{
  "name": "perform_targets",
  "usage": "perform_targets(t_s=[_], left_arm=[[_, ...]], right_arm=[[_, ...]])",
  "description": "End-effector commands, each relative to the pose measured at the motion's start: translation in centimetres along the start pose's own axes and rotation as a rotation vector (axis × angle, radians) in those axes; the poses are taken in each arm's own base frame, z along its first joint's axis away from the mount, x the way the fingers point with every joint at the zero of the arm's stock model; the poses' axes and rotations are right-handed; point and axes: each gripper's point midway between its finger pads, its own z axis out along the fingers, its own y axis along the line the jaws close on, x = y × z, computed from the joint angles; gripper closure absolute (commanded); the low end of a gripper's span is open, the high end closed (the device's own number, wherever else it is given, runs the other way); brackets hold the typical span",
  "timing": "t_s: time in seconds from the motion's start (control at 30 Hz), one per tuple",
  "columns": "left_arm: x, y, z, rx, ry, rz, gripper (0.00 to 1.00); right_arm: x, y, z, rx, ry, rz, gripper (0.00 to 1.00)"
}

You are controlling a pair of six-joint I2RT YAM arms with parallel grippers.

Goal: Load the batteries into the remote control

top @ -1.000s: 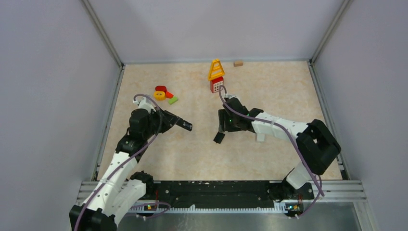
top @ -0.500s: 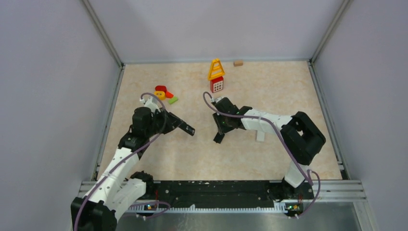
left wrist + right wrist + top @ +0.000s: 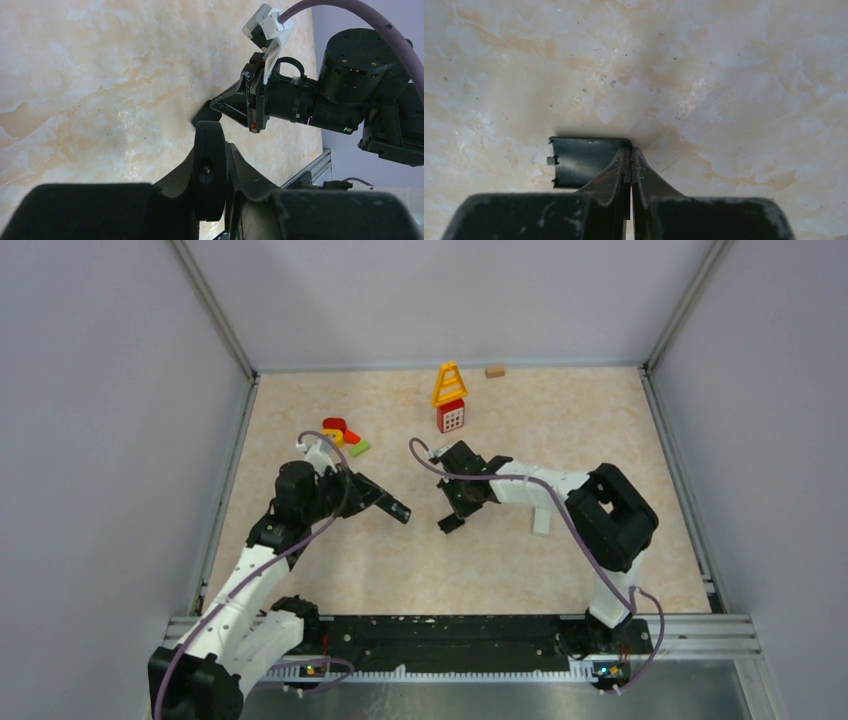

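A slim black remote control (image 3: 392, 506) is held off the table in my left gripper (image 3: 364, 493), which is shut on it. The left wrist view shows the remote (image 3: 210, 170) end-on between the fingers. A flat black battery cover (image 3: 579, 160) lies on the table. My right gripper (image 3: 630, 149) is shut with its tips at the cover's right corner, and nothing shows between them. From above, that gripper (image 3: 458, 512) sits just over the cover (image 3: 451, 525), right of the remote's tip. The batteries are out of view.
A yellow ladder-shaped toy (image 3: 449, 385) and a red-white block (image 3: 451, 416) stand at the back. Red, yellow and green pieces (image 3: 340, 435) lie back left, a tan block (image 3: 495, 371) by the rear wall, and a small white piece (image 3: 541, 521) under the right forearm.
The right gripper has closed from open and its arm has drawn in leftward over the cover. The left gripper with the remote has edged slightly right. The cover has turned and shifted slightly left.
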Motion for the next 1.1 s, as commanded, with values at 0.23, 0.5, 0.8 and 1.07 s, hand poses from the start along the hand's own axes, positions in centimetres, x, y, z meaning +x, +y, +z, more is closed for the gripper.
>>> perform_targets(t_s=[0.23, 0.5, 0.8, 1.07], left_arm=[[0.2, 0.2, 2.8, 0.065, -0.072, -0.181, 1.0], [3.6, -0.2, 7.5, 0.03, -0.089, -0.284, 1.0], [7.1, 1.1, 11.8, -0.061, -0.089, -0.355, 1.0], [9.4, 4.3, 11.0, -0.218, -0.11, -0.406, 0.92]], right_arm=[[-1.7, -6.2, -4.3, 0.269, -0.147, 0.417, 1.0], [-0.7, -8.1, -6.2, 0.289, -0.235, 0.569, 1.0], [-0.3, -7.9, -7.3, 0.222, -0.265, 0.603, 1.0], [-0.5, -7.3, -8.5, 0.15, -0.295, 0.621, 1.0]])
